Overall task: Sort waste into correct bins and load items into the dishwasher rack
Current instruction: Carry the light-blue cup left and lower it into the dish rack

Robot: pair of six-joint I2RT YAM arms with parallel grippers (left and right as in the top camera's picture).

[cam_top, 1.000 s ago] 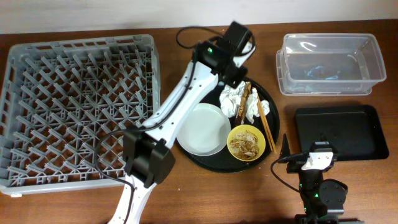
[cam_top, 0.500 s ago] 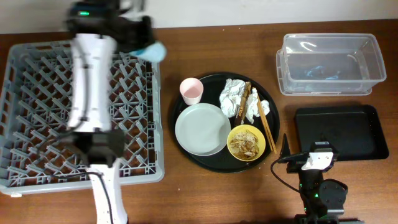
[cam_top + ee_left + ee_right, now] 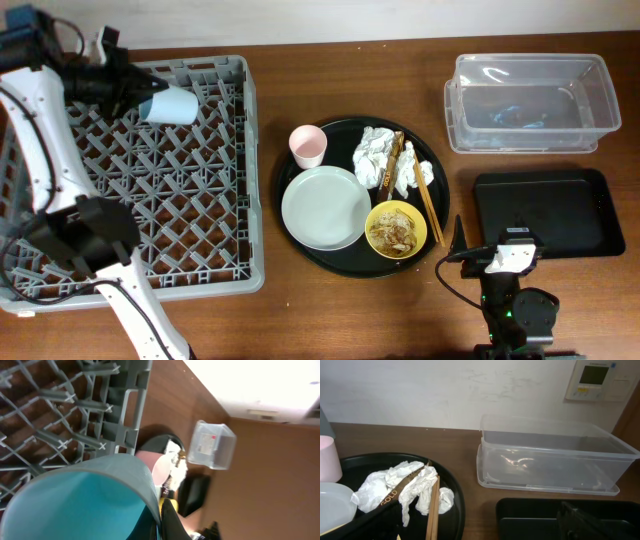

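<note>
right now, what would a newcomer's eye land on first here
First the left gripper, holding a blue cup tipped sideways over the far edge of the big grey rack on the left. Then the round black tray mid-table, crowded with a pink cup, plate, yellow bowl of scraps, napkins and chopsticks.

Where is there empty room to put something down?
The widest bare wood lies in front of the round black tray, between the grey rack and the right arm. A thin strip runs between rack and round tray. The flat black tray is bare too. The round tray is crowded: plate, bowl, pink cup, napkins, chopsticks.
</note>
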